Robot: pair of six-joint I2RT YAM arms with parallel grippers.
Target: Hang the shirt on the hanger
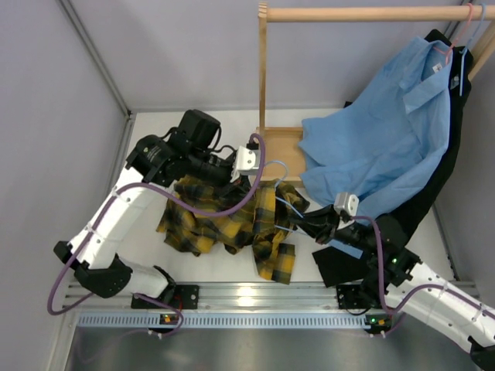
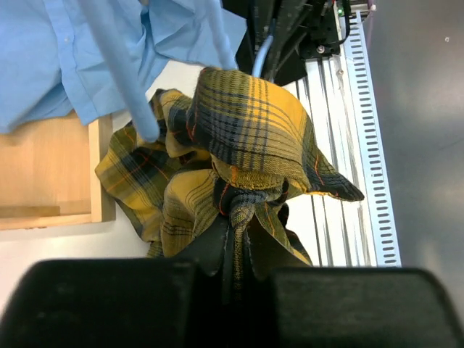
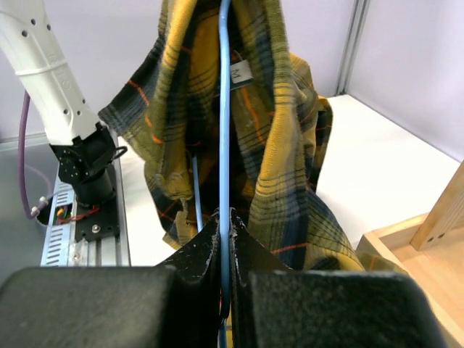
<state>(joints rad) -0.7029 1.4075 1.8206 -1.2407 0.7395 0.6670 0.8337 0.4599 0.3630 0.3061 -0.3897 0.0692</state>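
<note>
at the near edge, the right gripper (image 3: 225, 243) had its jaws pressed together on the thin wire of the hanger (image 3: 225, 109). the wire ran straight up from between the fingers and into the shirt (image 3: 279, 152). the plaid cloth hung draped over that wire, just beyond the fingertips. only this wrist view showed a small label inside the collar.

a little farther in, the left gripper (image 2: 233, 235) was pinched tight on a bunched fold of the shirt, with the cloth fanning out from the fingertips. the left wrist view made that grip plain, whereas from overhead the wrist itself hid the fingers.

from above, the shirt hung crumpled above the white table (image 1: 232, 124) between the two grippers, the left at its far edge and the right at its right side.

beyond lay a wooden base (image 1: 280, 143). only the overhead view took in the wooden rail (image 1: 363, 13) at the back, from which a light blue shirt (image 1: 379, 147) hung on a pink hanger (image 1: 456, 35), with a black garment (image 1: 445, 174) behind it.
</note>
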